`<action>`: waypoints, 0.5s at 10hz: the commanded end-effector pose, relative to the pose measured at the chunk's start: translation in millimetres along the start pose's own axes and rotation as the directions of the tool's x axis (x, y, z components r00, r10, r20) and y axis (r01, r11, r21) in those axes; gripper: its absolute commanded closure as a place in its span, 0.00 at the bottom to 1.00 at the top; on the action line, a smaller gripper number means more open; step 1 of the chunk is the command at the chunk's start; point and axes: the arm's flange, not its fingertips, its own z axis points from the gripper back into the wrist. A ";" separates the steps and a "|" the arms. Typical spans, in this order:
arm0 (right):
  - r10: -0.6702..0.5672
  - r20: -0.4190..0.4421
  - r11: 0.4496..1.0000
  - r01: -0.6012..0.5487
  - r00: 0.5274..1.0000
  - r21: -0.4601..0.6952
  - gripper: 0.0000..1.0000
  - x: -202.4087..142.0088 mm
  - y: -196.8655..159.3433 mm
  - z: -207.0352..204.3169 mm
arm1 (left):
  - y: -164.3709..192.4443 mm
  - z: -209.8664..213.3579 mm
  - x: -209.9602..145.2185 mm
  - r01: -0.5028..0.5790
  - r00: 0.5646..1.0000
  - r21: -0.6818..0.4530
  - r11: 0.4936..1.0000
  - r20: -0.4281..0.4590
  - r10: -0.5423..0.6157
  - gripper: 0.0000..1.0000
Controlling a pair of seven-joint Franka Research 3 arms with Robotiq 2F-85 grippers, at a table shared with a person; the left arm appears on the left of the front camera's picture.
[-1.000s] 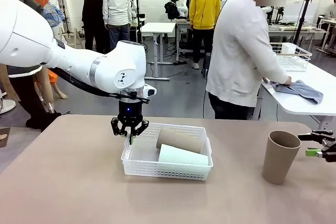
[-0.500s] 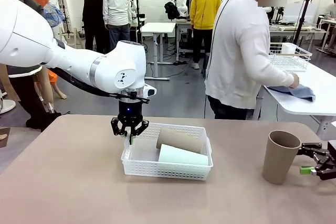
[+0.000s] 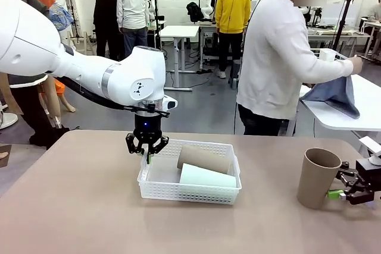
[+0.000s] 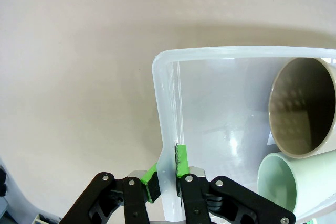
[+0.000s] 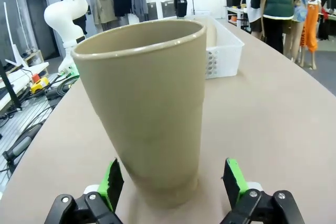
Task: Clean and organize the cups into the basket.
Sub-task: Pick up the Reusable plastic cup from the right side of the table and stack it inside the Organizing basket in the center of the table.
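Observation:
The white basket (image 3: 190,193) sits mid-table with a tan cup (image 3: 203,158) and a mint cup (image 3: 207,176) lying in it side by side. My left gripper (image 3: 147,154) is shut on the basket's left end wall. In the left wrist view the left gripper (image 4: 167,169) pinches that wall, and the basket's rim (image 4: 210,53), tan cup (image 4: 303,114) and mint cup (image 4: 296,187) show. Another tan cup (image 3: 318,178) stands upright at the right. My right gripper (image 3: 340,190) is open at its base. The right wrist view shows the right gripper (image 5: 170,179) with its fingers either side of that cup (image 5: 149,103).
A person (image 3: 280,57) stands beyond the far edge at a second table (image 3: 357,117), lifting a blue cloth (image 3: 336,94) beside a wire basket (image 3: 333,63). The tabletop (image 3: 77,206) is bare to the left and front of the white basket.
My right gripper has moved left and down to the upright tan cup, its open fingers now flanking the base. The person has lifted the blue cloth. The left arm has not moved.

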 end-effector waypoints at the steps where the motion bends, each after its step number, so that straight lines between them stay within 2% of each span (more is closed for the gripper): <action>1: 0.028 -0.023 0.999 -0.027 0.999 0.021 0.00 4.5 -2.5 -8.0 | -0.2 0.9 -0.6 -0.003 1.000 0.001 1.000 0.002 0.003 1.00; 5: 0.041 -0.024 0.996 -0.039 0.999 0.075 0.00 13.8 -3.9 -29.8 | -0.2 0.9 -0.6 -0.003 1.000 0.001 1.000 0.002 0.003 1.00</action>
